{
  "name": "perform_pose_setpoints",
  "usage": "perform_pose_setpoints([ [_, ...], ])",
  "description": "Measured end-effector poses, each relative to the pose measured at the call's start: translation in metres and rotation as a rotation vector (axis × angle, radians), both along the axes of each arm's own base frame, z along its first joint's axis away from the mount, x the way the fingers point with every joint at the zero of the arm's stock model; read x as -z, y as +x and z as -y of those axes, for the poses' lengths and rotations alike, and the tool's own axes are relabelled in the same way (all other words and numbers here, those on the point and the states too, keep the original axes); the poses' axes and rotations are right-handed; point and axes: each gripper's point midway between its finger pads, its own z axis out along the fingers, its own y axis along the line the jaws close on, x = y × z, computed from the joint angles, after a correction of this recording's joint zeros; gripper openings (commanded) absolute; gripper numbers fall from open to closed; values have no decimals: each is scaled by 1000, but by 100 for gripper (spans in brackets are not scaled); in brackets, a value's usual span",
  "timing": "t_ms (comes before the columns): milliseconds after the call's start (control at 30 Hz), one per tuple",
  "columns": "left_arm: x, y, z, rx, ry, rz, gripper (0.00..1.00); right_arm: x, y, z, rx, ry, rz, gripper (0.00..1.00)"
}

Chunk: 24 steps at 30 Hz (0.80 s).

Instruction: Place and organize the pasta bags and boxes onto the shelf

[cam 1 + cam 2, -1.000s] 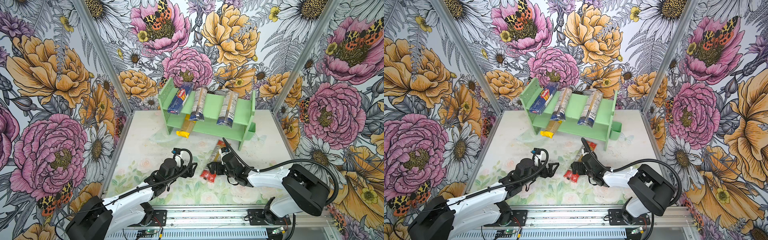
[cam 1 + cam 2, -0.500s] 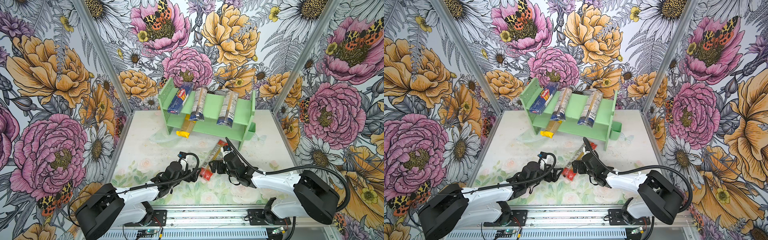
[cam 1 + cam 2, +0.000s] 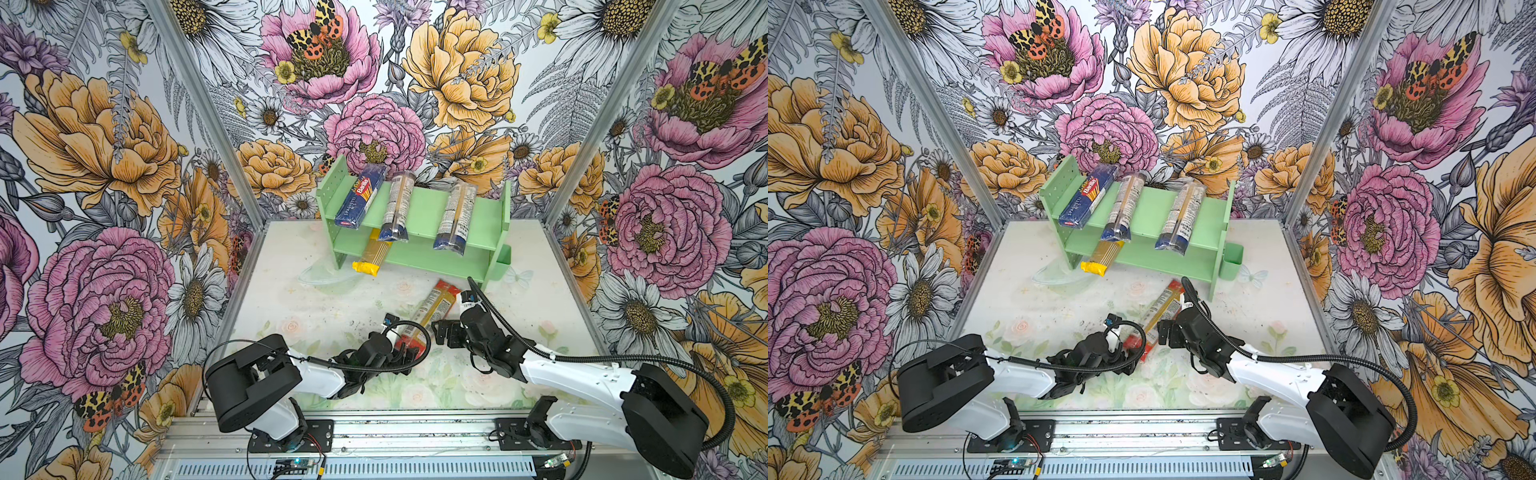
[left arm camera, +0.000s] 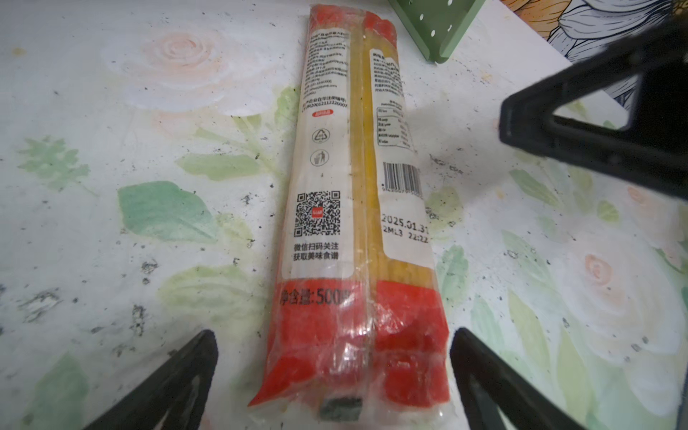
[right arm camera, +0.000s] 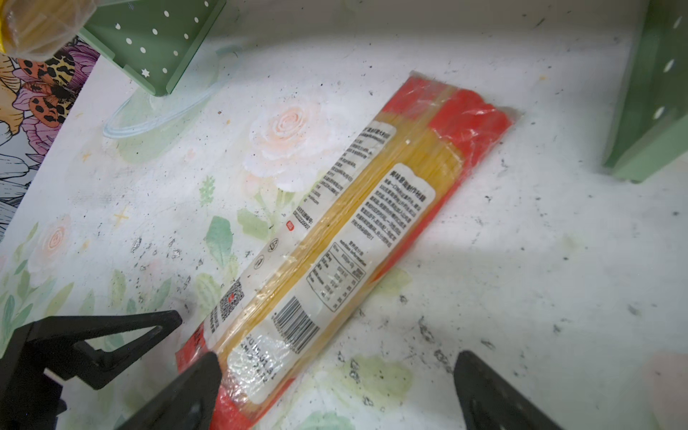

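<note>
Looking down the left wrist view, you have your left fingers (image 4: pixel 204 346) spread wide, one on each side of the near red end of the red-ended bag (image 4: pixel 357 223), with a gap showing on both sides. Your right fingers (image 5: pixel 201 376) are apart too. One sits over that same end of the bag and the other over bare table (image 5: pixel 521 260); you cannot tell whether that first finger touches the wrap.

In both top views the bag lies flat on the table, slanting from your two arms toward the right leg of the shelf (image 3: pixel 424 208), its far end near that leg but apart from it. On the top tier lie the Barilla box (image 3: pixel 359 197), a navy-ended bag (image 3: pixel 397 208) just beside it, and a second navy-ended bag (image 3: pixel 455 218) farther right. The yellow bag (image 3: pixel 372 257) lies on the lower tier, its end sticking out past the front edge.
</note>
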Motion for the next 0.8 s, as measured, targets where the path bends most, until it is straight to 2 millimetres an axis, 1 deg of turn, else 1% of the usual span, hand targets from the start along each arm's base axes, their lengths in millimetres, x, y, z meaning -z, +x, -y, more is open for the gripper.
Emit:
perform_pose_setpoints([
  [133,10,3,6,2,36,14,99,1,-2,7,12,-5,-4,99],
  [233,10,5,15,12,35,35,99,0,-2,10,18,-6,0,99],
  [400,11,9,23,22,41,67,99,-2,-2,15,34,-8,4,99],
  [800,14,13,31,59,79,109,99,-1,-5,26,55,-11,12,100],
])
